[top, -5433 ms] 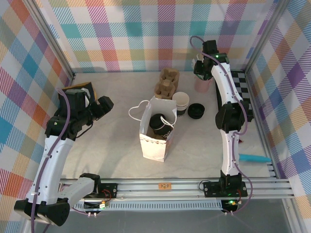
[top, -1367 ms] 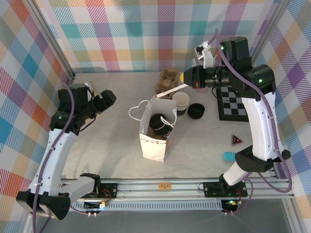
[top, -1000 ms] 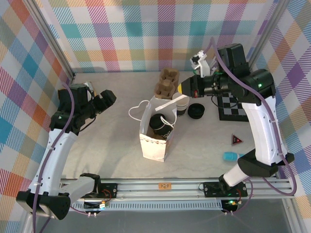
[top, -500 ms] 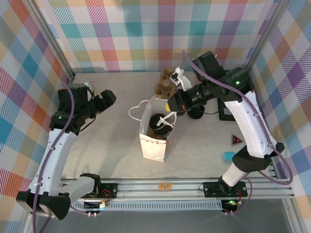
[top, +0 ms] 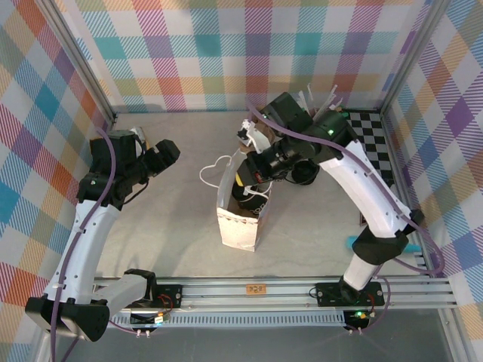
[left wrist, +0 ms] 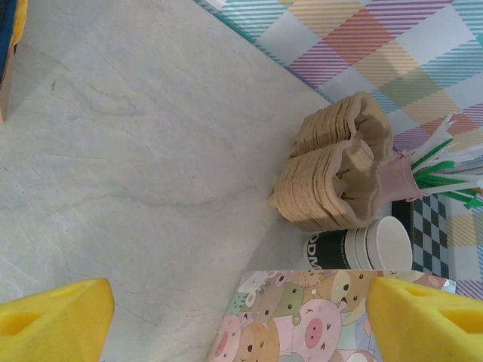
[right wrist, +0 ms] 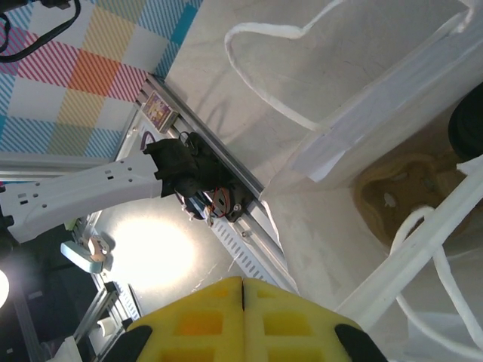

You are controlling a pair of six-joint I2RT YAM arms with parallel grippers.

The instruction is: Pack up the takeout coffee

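The takeout coffee, a cup under a black lid, stands inside the white paper bag in mid-table. My right gripper hangs over the bag's open far-left rim, pointing down. In the right wrist view its yellow pads are closed on a white straw, above the bag's rim. A brown carrier lies at the bag's bottom. My left gripper is off to the left, well clear of the bag. It stands open, its fingers wide apart.
Stacked brown cup carriers, a stack of lidless cups and a pink holder of straws stand behind the bag. A loose black lid lies under my right arm. A checkered mat lies back right.
My right arm has swung left and up from the back right, where a white straw stuck out of its tips, to the bag's mouth. The left arm has not moved.
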